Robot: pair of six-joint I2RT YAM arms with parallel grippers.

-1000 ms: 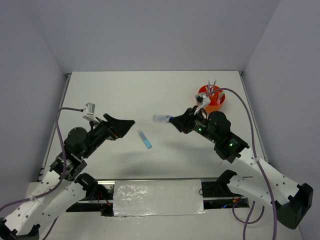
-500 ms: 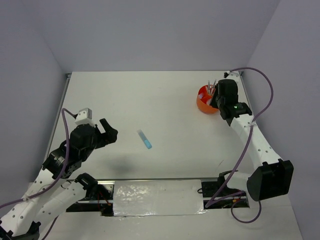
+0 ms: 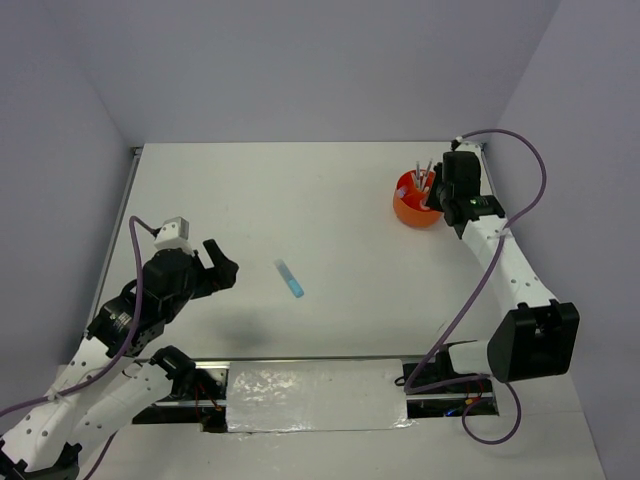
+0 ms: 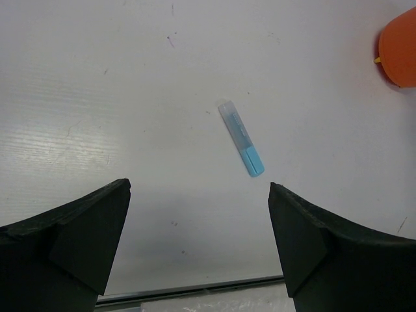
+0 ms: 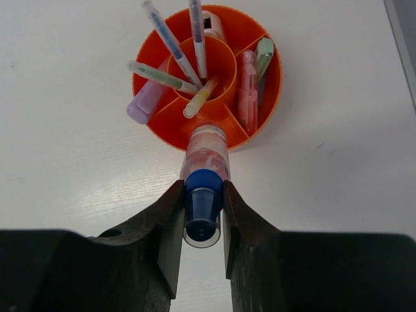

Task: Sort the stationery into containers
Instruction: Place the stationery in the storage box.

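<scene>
One orange organiser (image 5: 170, 134) is located at the far right of the table (image 3: 300, 190). Thin pens (image 5: 197, 29) are stood in its central ring, and pastel sticks (image 5: 247, 84) are lodged in the outer compartments. A blue-capped clear tube (image 5: 207, 153) is clamped between the fingers of the right gripper (image 5: 203, 214), with its tip over the organiser's near rim. A blue-and-clear piece (image 4: 241, 137) is laid flat mid-table, ahead of the left gripper (image 4: 198, 188), which is spread wide with nothing held.

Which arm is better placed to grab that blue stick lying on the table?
Left. The left gripper is open and faces the blue stick. The right gripper is far off at the orange organiser, shut on a blue-capped tube.
</scene>
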